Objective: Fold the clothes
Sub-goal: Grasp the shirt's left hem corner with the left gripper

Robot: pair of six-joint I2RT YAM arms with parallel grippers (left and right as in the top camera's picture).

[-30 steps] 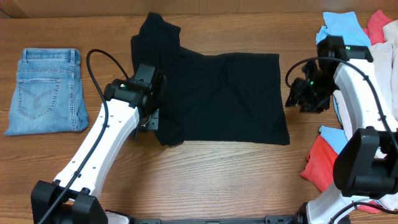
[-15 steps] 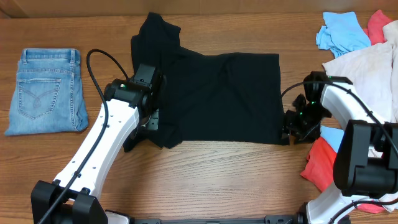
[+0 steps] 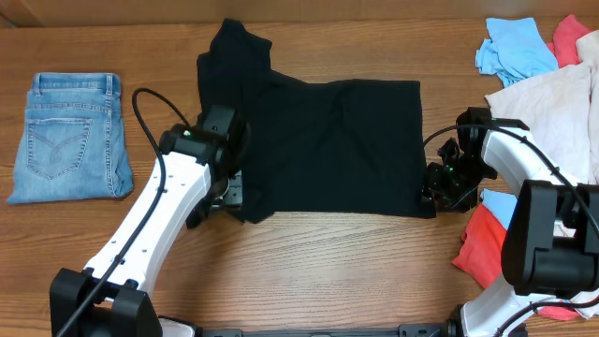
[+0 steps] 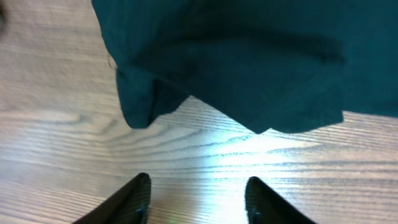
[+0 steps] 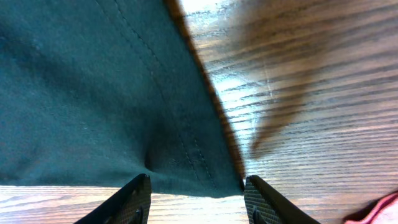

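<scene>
The clothes in work are a black T-shirt [image 3: 328,140], spread flat mid-table with one sleeve [image 3: 234,51] pointing to the far left. My left gripper [image 3: 223,195] sits at its near left corner, open. In the left wrist view only bare wood lies at that gripper [image 4: 199,199], and the folded shirt edge [image 4: 236,62] is just ahead. My right gripper [image 3: 433,195] is at the near right corner, open. In the right wrist view the hemmed corner [image 5: 186,155] reaches down towards the tips of this gripper [image 5: 196,202], ungripped.
Folded blue jeans [image 3: 70,136] lie at the left. Loose garments are piled on the right: light blue [image 3: 510,47], cream [image 3: 552,103] and coral [image 3: 482,243], close behind my right arm. The wooden table [image 3: 328,262] shows along the front.
My left gripper has opened and let go of the shirt's near left corner. My right arm came down from the far right to the shirt's near right corner.
</scene>
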